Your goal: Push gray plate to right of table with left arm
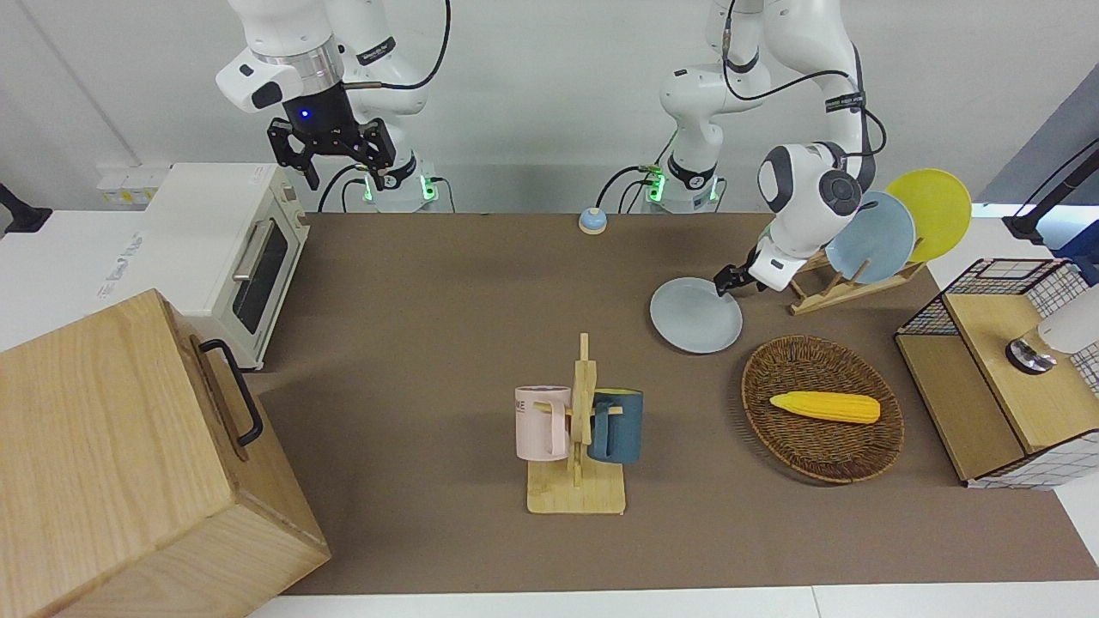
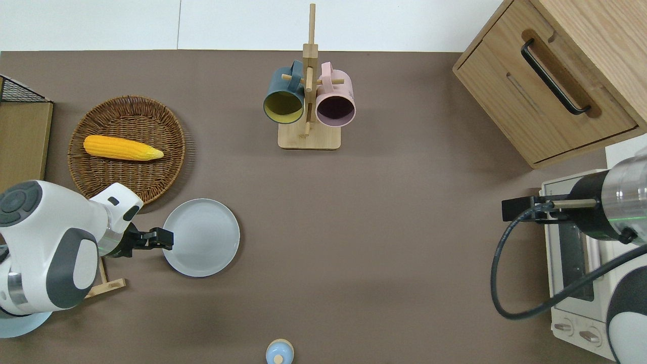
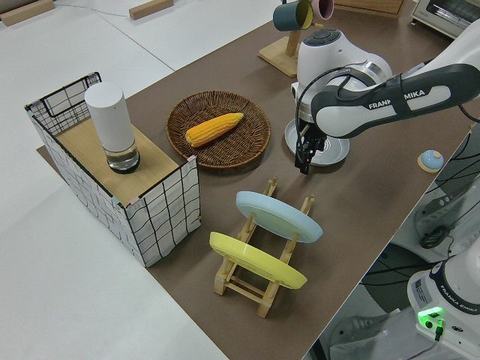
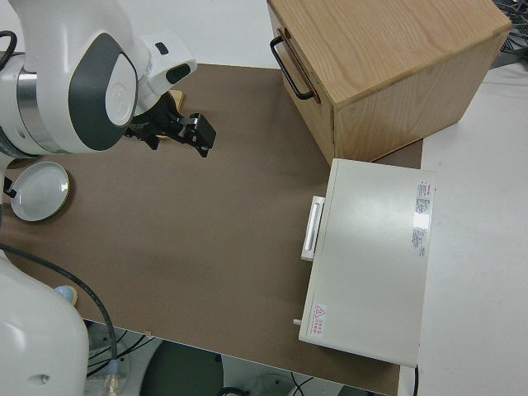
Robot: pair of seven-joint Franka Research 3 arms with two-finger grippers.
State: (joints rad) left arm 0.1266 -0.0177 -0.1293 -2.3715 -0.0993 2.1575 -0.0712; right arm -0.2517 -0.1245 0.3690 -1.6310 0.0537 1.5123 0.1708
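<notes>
The gray plate [image 1: 695, 315] lies flat on the brown table [image 1: 429, 300], toward the left arm's end; it also shows in the overhead view [image 2: 201, 237] and the left side view [image 3: 330, 152]. My left gripper [image 2: 164, 238] is low and open, holding nothing. Its tip is at the plate's rim on the side toward the left arm's end of the table, as the front view [image 1: 724, 281] and the left side view [image 3: 304, 160] also show. My right gripper [image 1: 330, 159] is open, empty and parked.
A wicker basket [image 2: 126, 172] with a corn cob [image 2: 122, 147] lies farther from the robots than the plate. A wooden rack [image 1: 828, 292] holds an upright light-blue plate [image 1: 876, 236] and a yellow plate [image 1: 932, 210]. A mug tree [image 2: 308, 108], a wooden box [image 1: 112, 463], a toaster oven [image 1: 223, 249] and a small blue bell [image 1: 592, 221] also stand on the table.
</notes>
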